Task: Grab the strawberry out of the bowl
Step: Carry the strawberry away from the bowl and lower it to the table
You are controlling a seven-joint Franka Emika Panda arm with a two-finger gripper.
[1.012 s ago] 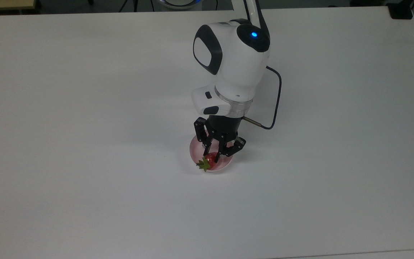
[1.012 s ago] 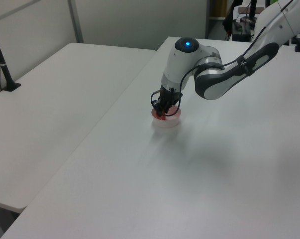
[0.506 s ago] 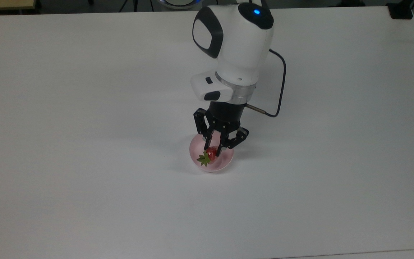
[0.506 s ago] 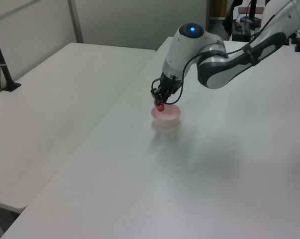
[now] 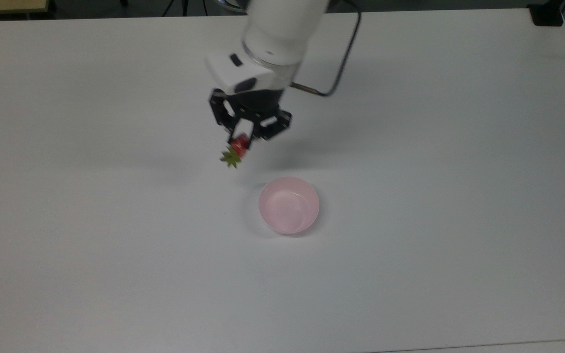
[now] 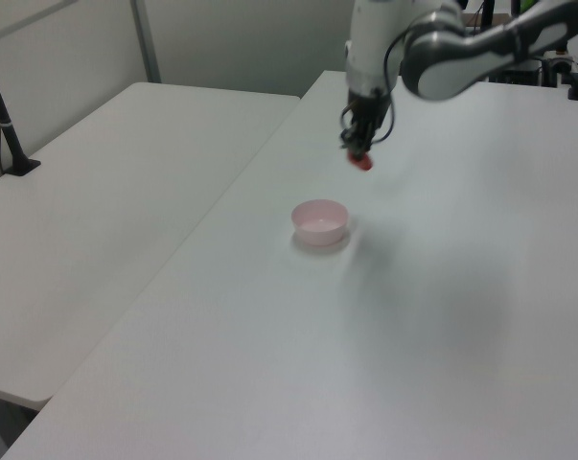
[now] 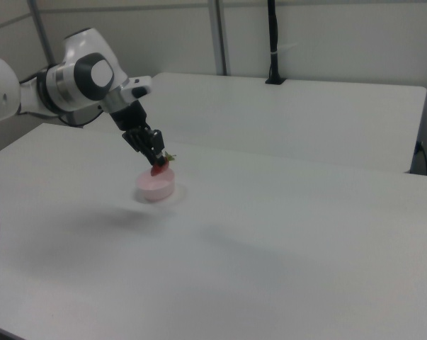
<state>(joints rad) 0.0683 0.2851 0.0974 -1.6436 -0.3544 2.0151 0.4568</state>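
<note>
My gripper (image 5: pixel 240 142) hangs in the air, shut on the strawberry (image 5: pixel 238 145), whose green leafy top (image 5: pixel 231 157) sticks out below the fingers. The same red strawberry (image 6: pixel 363 162) shows under the gripper (image 6: pixel 362 153) in the left view, well above the table. The pale pink bowl (image 5: pixel 289 205) stands on the white table with nothing in it, below and to the right of the gripper in the top view. In the right view the strawberry (image 7: pixel 160 168) hangs in the gripper (image 7: pixel 158 161) just above the bowl (image 7: pixel 155 188).
The white table (image 5: pixel 434 147) spreads wide around the bowl. A second white table (image 6: pixel 97 182) stands to the left view's left, with a black pole (image 6: pixel 3 120) on it. A black cable (image 5: pixel 341 63) loops off the wrist.
The gripper has risen out of the bowl with the strawberry and moved up and to the top view's left. The bowl stays in place, without the strawberry.
</note>
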